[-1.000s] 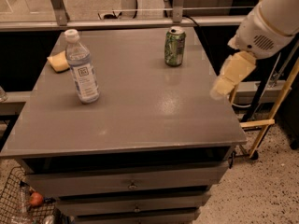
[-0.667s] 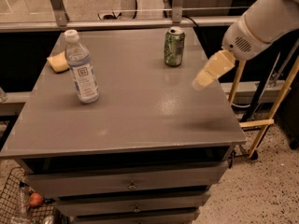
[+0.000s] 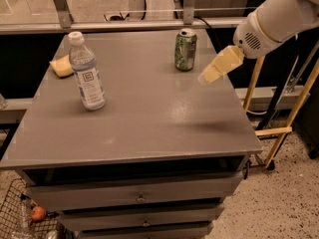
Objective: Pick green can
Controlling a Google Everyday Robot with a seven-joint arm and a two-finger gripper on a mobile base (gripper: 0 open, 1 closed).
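Hovering gripper [image 3: 218,67]: pale yellow, on a white robot arm [image 3: 271,21], it hung above the right edge of the grey metal drawer cabinet [image 3: 149,118], toward the far side; whether it was open or closed could not be told.
green can [image 3: 185,50]: small, metal, mottled green and white with a silver top, it stood upright on the cabinet's far right part, near the gripper but apart from it.
water bottle [image 3: 86,76]: clear plastic, white-capped, upright on the cabinet's left part.
sponge [image 3: 62,66]: yellow, at the cabinet's far left edge.
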